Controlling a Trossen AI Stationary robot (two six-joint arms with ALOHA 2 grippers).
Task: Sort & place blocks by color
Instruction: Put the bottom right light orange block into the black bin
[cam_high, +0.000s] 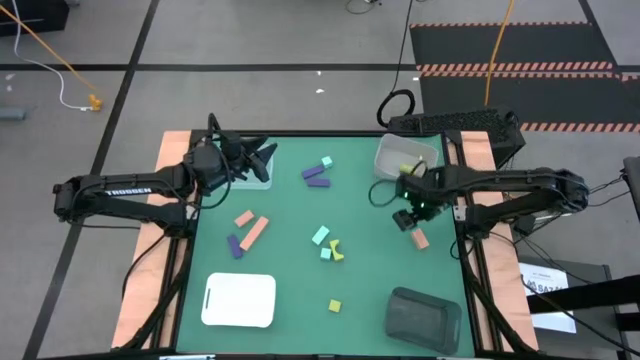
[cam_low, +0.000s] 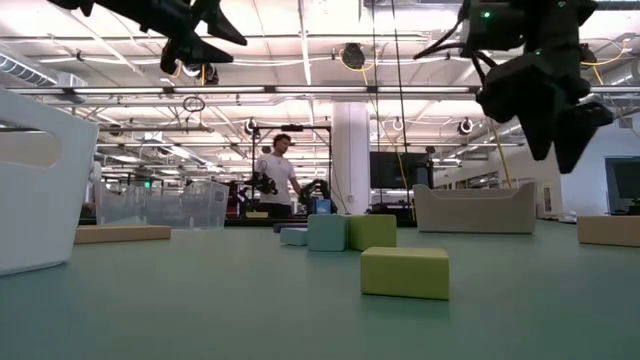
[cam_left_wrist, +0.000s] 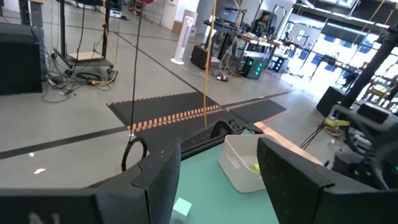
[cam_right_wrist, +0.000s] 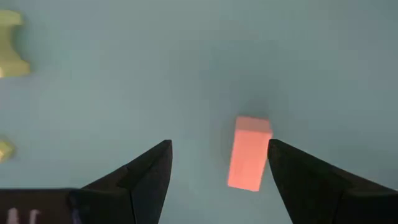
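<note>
The right gripper (cam_right_wrist: 217, 168) hangs wide open over a pink block (cam_right_wrist: 249, 153) on the table (cam_high: 290, 210), at about four o'clock. Next it likely drops down and pinches. The left gripper (cam_left_wrist: 217, 174) waits at ten o'clock, open and empty.

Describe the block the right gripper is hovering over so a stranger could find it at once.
Start at the green table and go to its right edge, where the right gripper hangs open. Just beside it, toward the dark tray, lies a salmon pink bar, alone on the mat. The other pink blocks lie far off on the left side, and its nearest neighbours are mint and yellow.
</note>
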